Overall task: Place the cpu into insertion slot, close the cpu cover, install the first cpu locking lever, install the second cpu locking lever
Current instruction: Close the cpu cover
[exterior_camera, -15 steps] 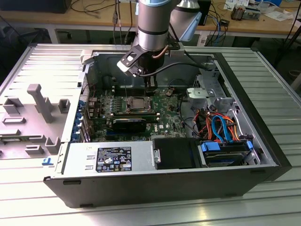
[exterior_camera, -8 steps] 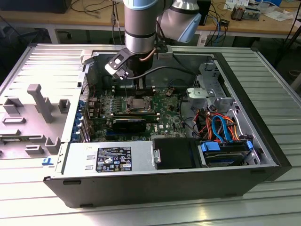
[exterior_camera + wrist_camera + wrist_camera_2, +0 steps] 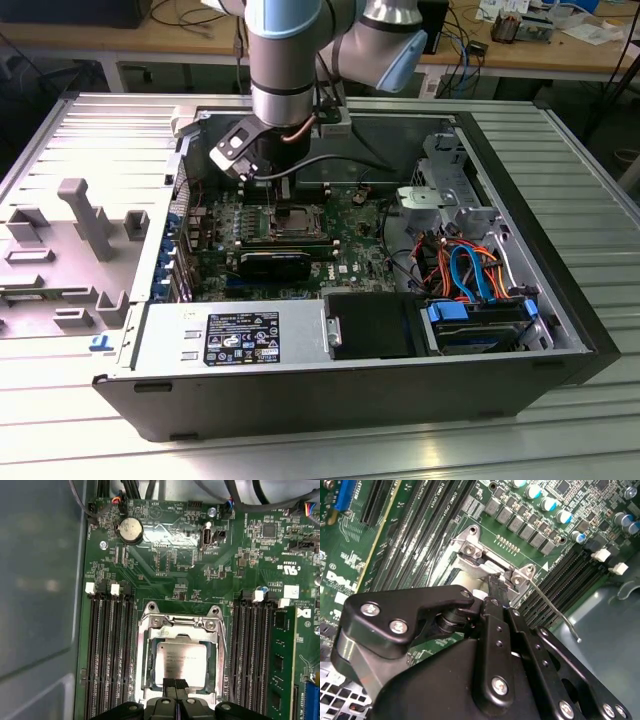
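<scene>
The cpu [image 3: 180, 664], a square chip with a dull silver top, lies in the insertion slot [image 3: 146, 692] on the green board. The cpu cover [image 3: 148, 636], a silver frame, lies down around it, and the chip shows through its window. My gripper [image 3: 175, 684] hangs just over the chip's near edge. Its black fingers [image 3: 169, 685] are pressed together and shut, with nothing visible between them. In the second wrist view the gripper [image 3: 495, 587] points at the cover's edge [image 3: 470, 567]. A thin silver locking lever [image 3: 555, 611] sticks out from the slot's corner, unlatched. In the exterior view the gripper [image 3: 283, 195] is low over the slot [image 3: 296, 214].
Long black memory slots [image 3: 107, 655] flank the socket on both sides [image 3: 252, 650]. A round coin battery [image 3: 130, 528] sits farther up the board. The open computer case holds a power supply [image 3: 235, 337], a drive cage with blue and orange cables [image 3: 470, 275] and a black heatsink [image 3: 270, 262].
</scene>
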### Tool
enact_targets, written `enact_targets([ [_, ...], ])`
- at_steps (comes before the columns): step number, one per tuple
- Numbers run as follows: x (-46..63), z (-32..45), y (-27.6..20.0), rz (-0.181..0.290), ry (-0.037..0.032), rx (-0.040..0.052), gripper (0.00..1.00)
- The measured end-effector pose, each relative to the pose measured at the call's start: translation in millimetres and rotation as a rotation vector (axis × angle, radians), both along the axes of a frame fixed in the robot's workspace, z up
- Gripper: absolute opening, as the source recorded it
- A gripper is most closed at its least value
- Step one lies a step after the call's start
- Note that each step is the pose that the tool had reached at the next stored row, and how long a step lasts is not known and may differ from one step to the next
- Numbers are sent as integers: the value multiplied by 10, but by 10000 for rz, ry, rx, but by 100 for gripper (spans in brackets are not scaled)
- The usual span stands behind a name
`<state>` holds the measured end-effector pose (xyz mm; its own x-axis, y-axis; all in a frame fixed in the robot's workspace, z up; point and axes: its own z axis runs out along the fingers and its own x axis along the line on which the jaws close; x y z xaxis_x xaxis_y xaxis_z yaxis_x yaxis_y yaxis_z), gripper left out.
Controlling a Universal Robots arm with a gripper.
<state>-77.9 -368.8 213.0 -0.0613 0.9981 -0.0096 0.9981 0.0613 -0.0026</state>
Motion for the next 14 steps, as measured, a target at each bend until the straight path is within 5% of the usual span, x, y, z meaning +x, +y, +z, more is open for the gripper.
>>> enact_targets([
  [6,-10,-57,-2,1,1,-1,11],
  [14,-7,-20,-2,0,-14,2,11],
])
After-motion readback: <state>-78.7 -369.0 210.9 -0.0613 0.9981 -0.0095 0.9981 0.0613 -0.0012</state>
